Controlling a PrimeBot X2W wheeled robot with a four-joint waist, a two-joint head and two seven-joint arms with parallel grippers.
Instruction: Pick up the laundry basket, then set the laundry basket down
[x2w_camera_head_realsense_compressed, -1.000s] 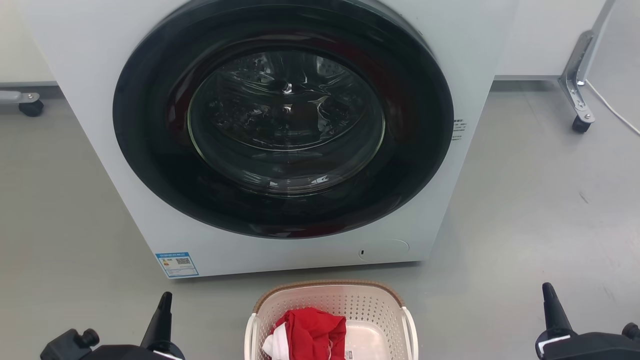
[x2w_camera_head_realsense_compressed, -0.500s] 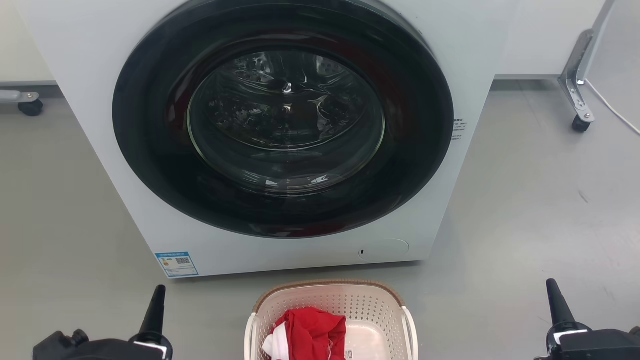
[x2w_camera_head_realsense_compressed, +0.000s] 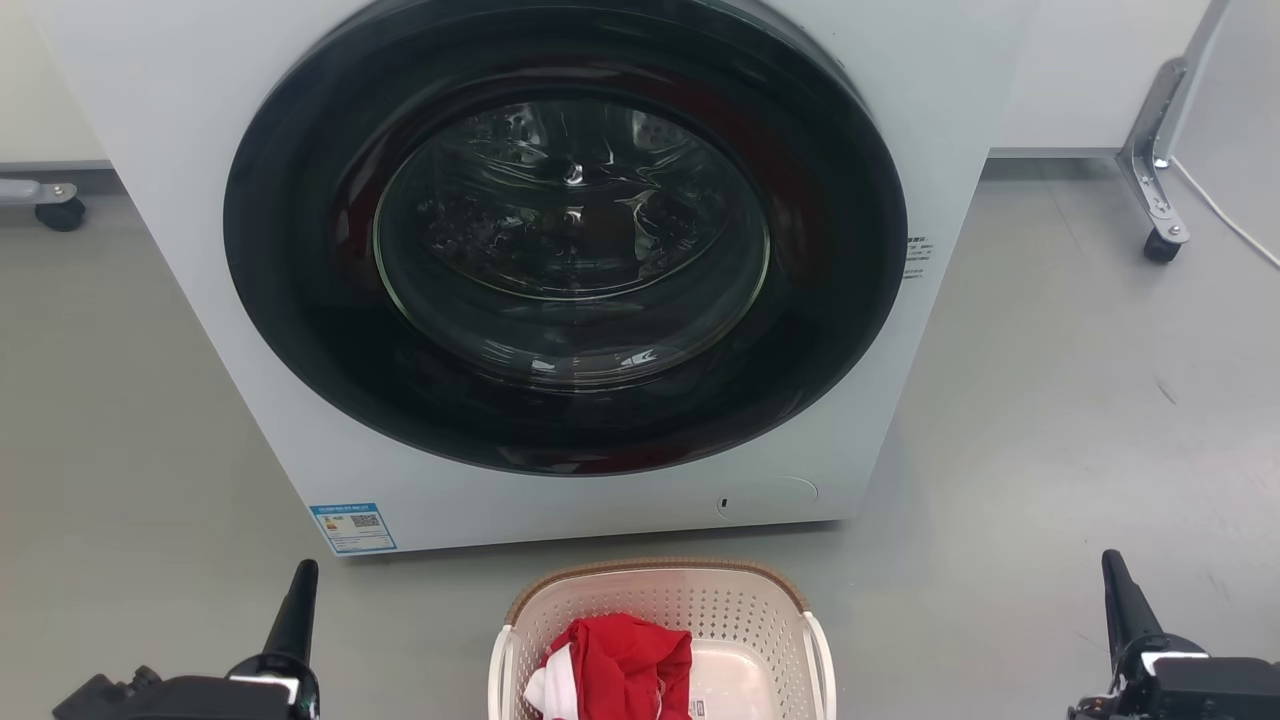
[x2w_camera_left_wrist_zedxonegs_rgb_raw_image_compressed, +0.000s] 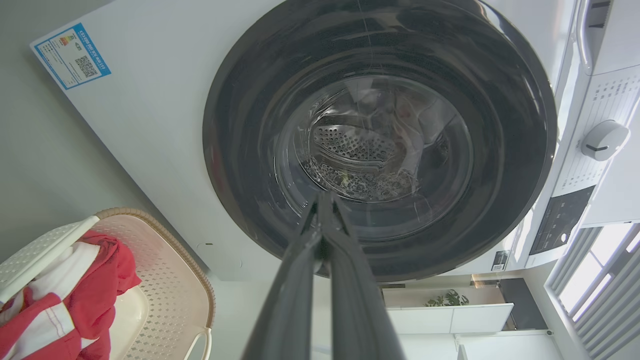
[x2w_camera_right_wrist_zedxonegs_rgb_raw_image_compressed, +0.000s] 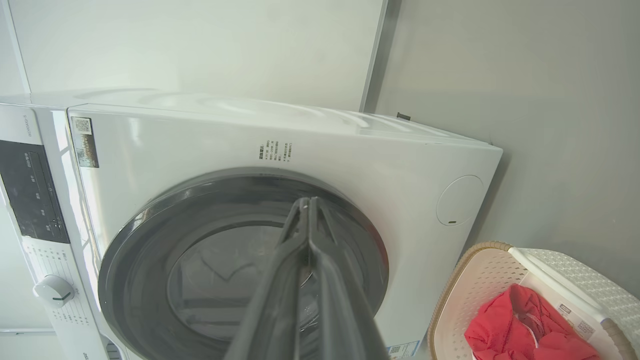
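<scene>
Status: laundry basket (x2w_camera_head_realsense_compressed: 655, 568) sits on the floor (x2w_camera_head_realsense_compressed: 1050, 400) just in front of the washer (x2w_camera_head_realsense_compressed: 560, 250), centred low in the head view, near end cut off by the frame edge. Red garment (x2w_camera_head_realsense_compressed: 625, 660) with some white cloth is inside. Not lifted yet. Left gripper (x2w_camera_head_realsense_compressed: 302, 578) and right gripper (x2w_camera_head_realsense_compressed: 1113, 568) flank it, both well apart from it and pointing toward the washer. Both wrist views show the fingers pressed together tip to tip with nothing between them. Key relation: basket lies inboard of both tools, to the right of the left gripper and to the left of the right one. The two white handles, left handle (x2w_camera_head_realsense_compressed: 500, 665) and right handle (x2w_camera_head_realsense_compressed: 823, 655), run front to back along its sides, one facing each arm. Left gripper looks somewhat nearer to its handle than the right one to its own (a judgement from the head view only). Can't call the basket's long axis with the near end out of frame. Next move, as I read it: open both, swing inward and down, one handle per gripper. Risk: an uneven grab tips the basket.
</scene>
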